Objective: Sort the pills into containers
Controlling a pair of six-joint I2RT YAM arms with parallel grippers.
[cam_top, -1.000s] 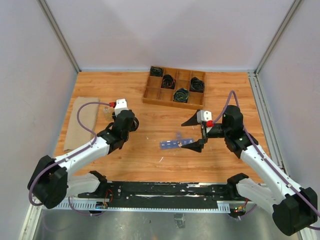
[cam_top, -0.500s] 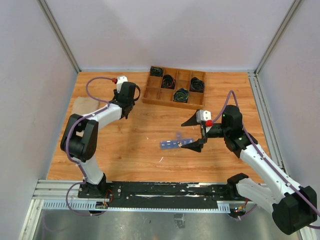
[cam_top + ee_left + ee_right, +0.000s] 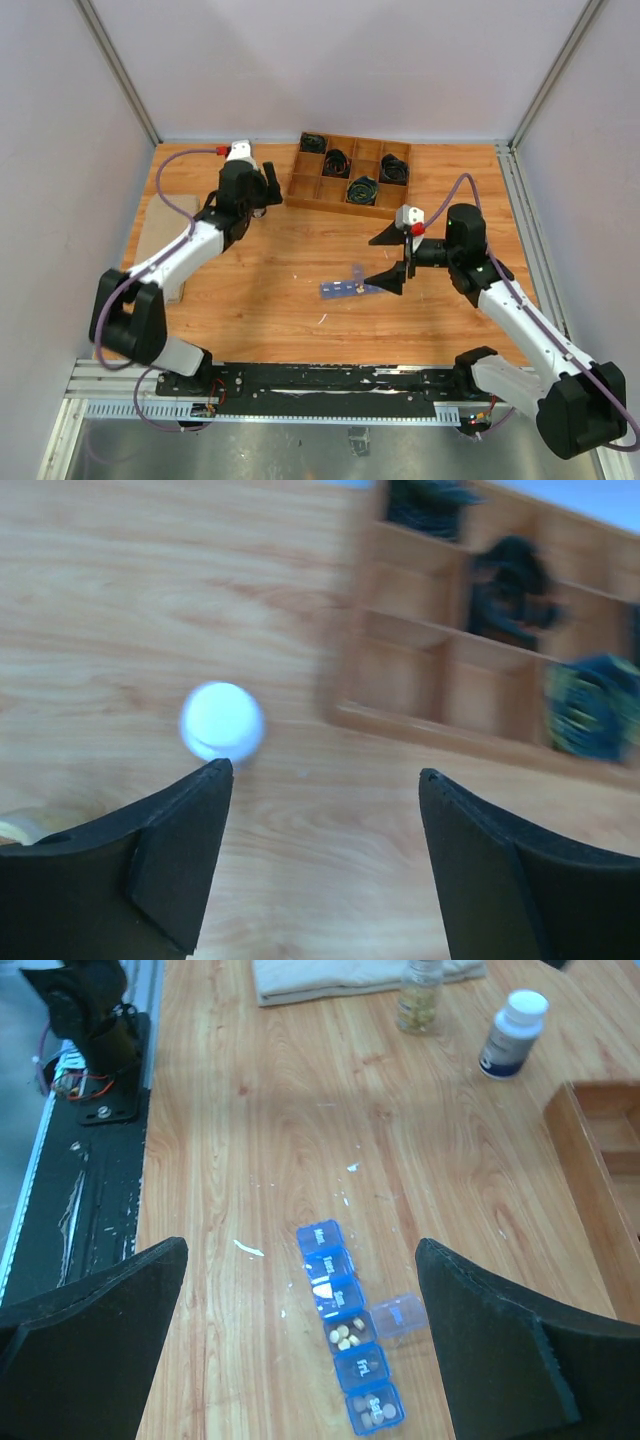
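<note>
Both grippers open, pill organizer on the table between the arms

The left gripper [image 3: 325, 780] has its fingers spread with nothing between them. It hangs over the table [image 3: 280, 260] near the wooden tray [image 3: 450, 650], and a white-capped bottle [image 3: 222, 721] stands just beyond one fingertip. The right gripper [image 3: 302, 1248] is also spread wide and holds nothing. It is above the blue pill organizer [image 3: 345, 1330], which lies flat near the middle of the table, untouched. One lid [image 3: 398, 1312] stands open, and pills [image 3: 343, 1336] show in some compartments.
</note>
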